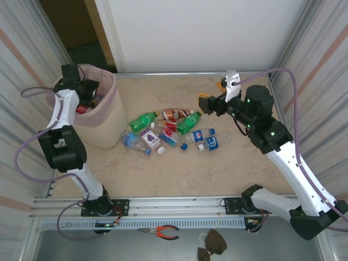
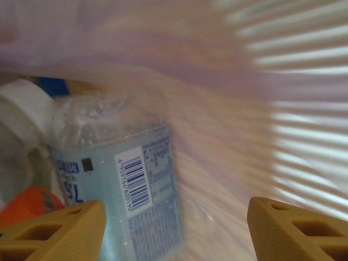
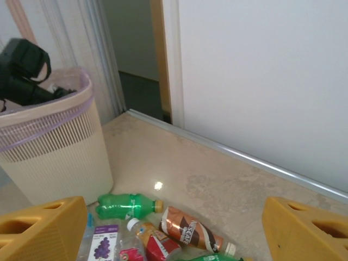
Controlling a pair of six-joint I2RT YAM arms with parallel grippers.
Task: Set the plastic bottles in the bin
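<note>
The bin, beige with a pink bag over its rim, stands at the far left of the table. My left gripper reaches into it. Down inside the bin, my left gripper is open; a clear bottle with a blue label lies against the pink bag, close to the left finger, not clamped. An orange cap shows beside it. Several plastic bottles lie heaped mid-table, among them a green one and a brown one. My right gripper hovers open behind the heap, empty.
From the right wrist, the bin stands left, with a green bottle, a brown bottle and a purple-label bottle below the open right gripper. Corrugated walls flank the table. Pliers lie on the near ledge.
</note>
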